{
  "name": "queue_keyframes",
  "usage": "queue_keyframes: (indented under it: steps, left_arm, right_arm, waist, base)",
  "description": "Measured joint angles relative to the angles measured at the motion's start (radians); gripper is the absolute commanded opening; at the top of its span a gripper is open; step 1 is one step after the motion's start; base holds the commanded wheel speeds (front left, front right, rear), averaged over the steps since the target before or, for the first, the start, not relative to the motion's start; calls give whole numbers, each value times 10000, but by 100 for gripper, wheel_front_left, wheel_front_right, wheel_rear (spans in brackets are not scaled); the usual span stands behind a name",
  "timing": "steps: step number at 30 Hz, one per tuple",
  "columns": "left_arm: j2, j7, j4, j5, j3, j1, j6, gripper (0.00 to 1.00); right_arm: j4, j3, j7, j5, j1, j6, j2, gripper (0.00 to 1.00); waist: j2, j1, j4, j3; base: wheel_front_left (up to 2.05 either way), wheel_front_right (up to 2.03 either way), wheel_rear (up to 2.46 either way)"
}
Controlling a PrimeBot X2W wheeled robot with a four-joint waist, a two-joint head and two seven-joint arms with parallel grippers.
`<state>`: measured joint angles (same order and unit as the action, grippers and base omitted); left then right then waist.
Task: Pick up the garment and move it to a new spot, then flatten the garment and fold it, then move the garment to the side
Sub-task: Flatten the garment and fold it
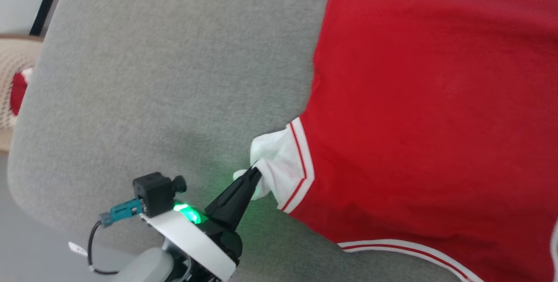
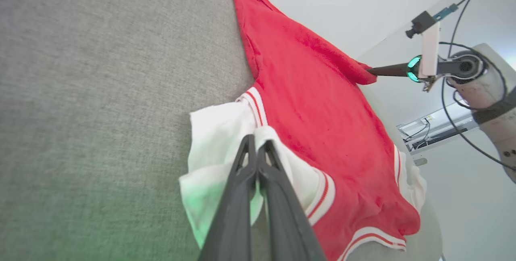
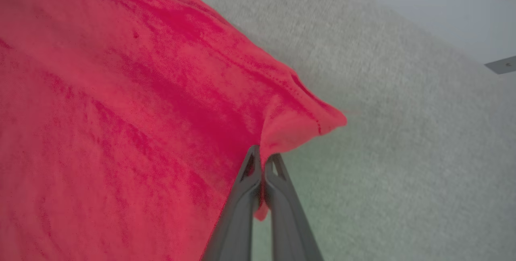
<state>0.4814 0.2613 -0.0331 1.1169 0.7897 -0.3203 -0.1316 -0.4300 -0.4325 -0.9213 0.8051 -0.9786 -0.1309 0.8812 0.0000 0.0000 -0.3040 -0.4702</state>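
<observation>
The garment (image 1: 427,112), a red T-shirt with white striped sleeves, lies spread over the right part of a grey padded surface (image 1: 165,81). My left gripper (image 1: 254,169) is shut on its white sleeve (image 1: 279,164) at the shirt's near left side; in the left wrist view the two dark fingers pinch the white sleeve (image 2: 217,132) of the garment (image 2: 314,103). My right gripper (image 3: 263,157) is shut on a red corner of the garment (image 3: 121,103), with the hem bunched just past its tips. In the left wrist view, the right gripper (image 2: 369,70) grips the far edge.
The grey surface ends in a rounded edge (image 1: 26,99) at the left, beyond which a beige knitted thing with a red patch (image 1: 15,90) sits. A pale floor and a wall unit (image 2: 435,128) lie beyond the far edge.
</observation>
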Motion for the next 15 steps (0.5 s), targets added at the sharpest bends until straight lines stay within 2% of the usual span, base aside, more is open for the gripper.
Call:
queue_keyframes:
  steps: [7, 15]
  left_arm:
    - [362, 0, -46, -4, -226, 428, 0, 0]
    - [594, 0, -167, 75, -470, 630, 0, 0]
  right_arm:
    - [1783, -261, 207, 1567, 2601, 0, 1055, 0]
    - [3396, -65, 871, 2614, 5715, 0, 1436, 0]
  waist:
    - [0, 0, 803, 695]
    - [0, 0, 1611, 1186]
  base:
    - [0, 0, 0]
    - [0, 0, 0]
